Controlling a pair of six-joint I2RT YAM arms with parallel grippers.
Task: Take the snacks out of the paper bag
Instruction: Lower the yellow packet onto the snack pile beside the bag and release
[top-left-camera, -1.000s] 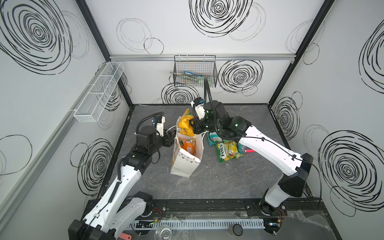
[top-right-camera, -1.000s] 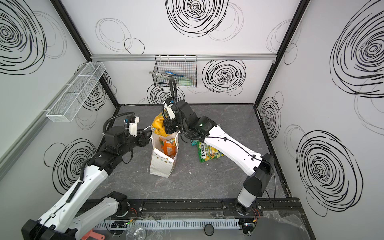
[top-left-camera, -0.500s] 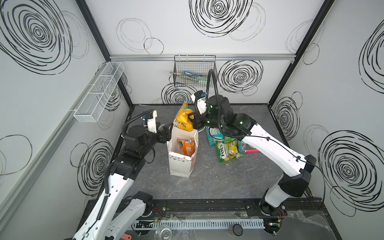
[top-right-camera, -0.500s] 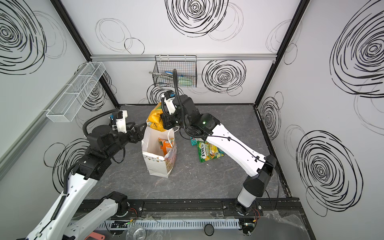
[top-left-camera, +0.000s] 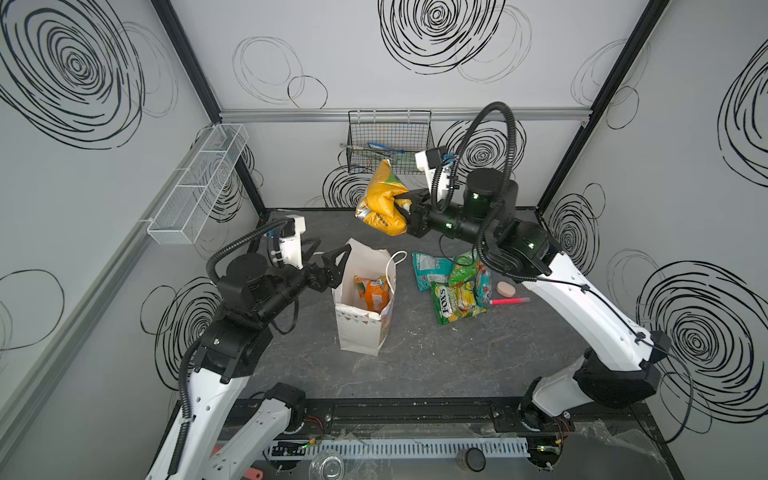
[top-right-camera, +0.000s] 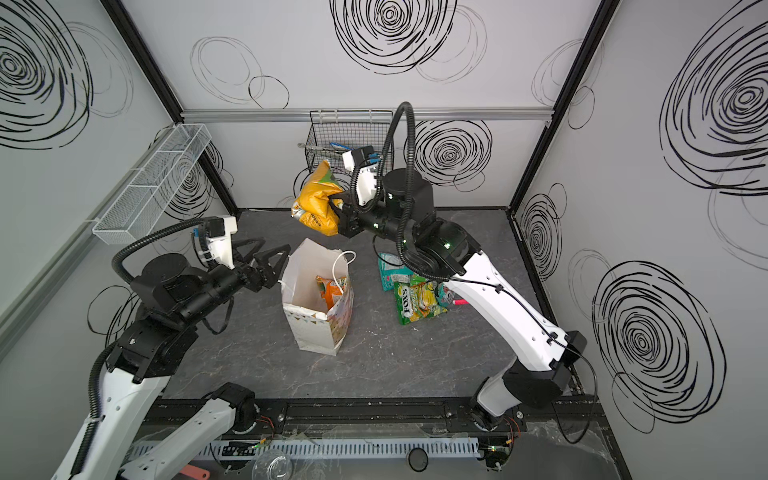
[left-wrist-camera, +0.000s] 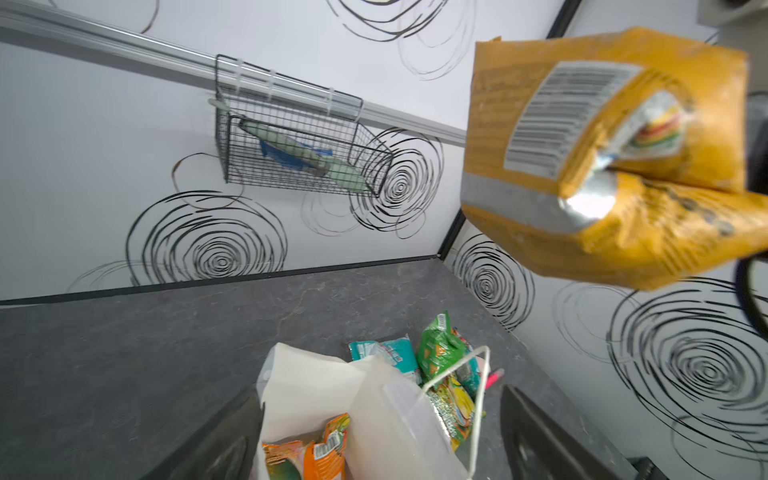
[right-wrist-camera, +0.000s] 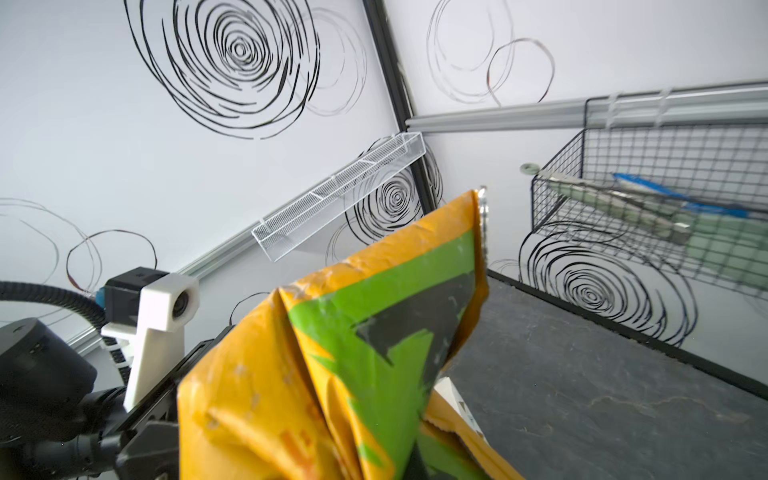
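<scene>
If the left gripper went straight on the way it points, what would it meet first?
Probably the paper bag, at its near top edge; the open left gripper points straight at it, height unclear.

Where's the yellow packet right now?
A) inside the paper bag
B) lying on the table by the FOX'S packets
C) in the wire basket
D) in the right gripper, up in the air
D: the right gripper is shut on the yellow packet, holding it in the air clear of the paper bag.

White walls (top-left-camera: 540, 62) bear black spirals; the floor (top-left-camera: 415, 365) is dark grey. Wire basket (top-left-camera: 388, 141) at twelve o'clock, white mesh shelf (top-left-camera: 195, 187) at ten.
</scene>
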